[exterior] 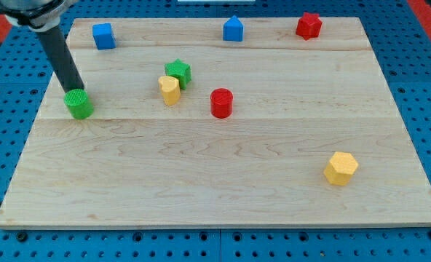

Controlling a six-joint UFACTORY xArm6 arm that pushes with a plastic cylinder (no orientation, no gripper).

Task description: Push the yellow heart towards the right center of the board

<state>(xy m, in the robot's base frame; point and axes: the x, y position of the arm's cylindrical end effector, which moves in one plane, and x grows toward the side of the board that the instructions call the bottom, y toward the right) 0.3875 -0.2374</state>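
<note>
My tip (pixel 73 90) sits at the green cylinder (pixel 78 104), at the view's left, well apart from the yellow heart (pixel 169 89) beside the green star (pixel 178 71); approach stage, I judge; next, get left of the heart; the tip's end is hard to make out against the cylinder; a bare rod, no jaws

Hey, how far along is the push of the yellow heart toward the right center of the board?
Nothing looks done yet: the yellow heart sits left of center, touching the green star. In hand: my tip is at the green cylinder near the board's left edge, away from the heart. Left: reach the heart's left side and push it rightward, past the red cylinder.
</note>
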